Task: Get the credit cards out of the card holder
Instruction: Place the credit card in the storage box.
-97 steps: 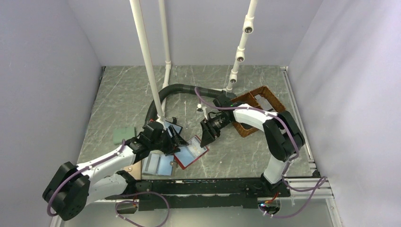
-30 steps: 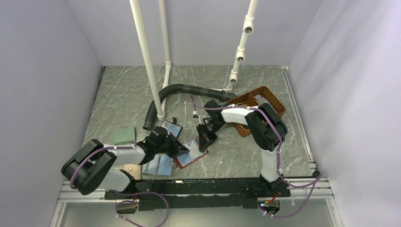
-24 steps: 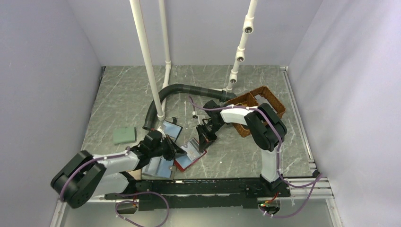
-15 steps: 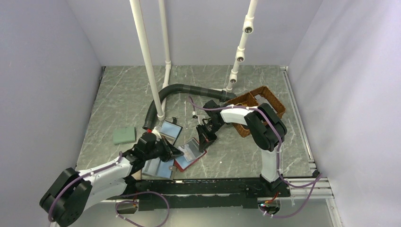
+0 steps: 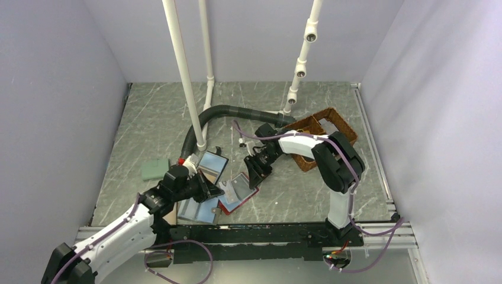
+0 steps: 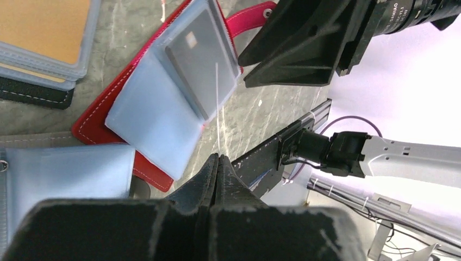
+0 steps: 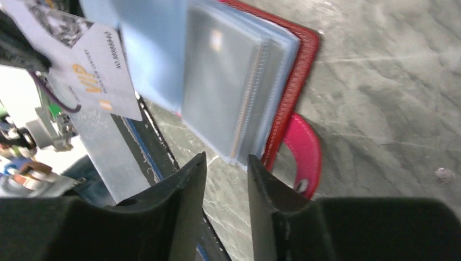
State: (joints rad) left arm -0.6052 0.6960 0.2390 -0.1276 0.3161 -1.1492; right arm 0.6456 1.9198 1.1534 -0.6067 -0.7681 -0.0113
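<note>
— Where the worktop (image 5: 154, 118) approaches its near edge, about midway, is that the card holder (image 5: 240, 190)?
— Yes, lying open; the right jaws sit slightly apart beside its pull tab (image 7: 301, 152), the left jaws clamped on a pale credit card (image 7: 81, 70), outside the sleeves.

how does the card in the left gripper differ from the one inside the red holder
The loose card is out, pinched by the left gripper; the sleeved card sits tucked inside the red card holder. The loose card is pale with gold VIP lettering; the sleeved card is plain grey with a small light square. Both are thin rectangles.
</note>
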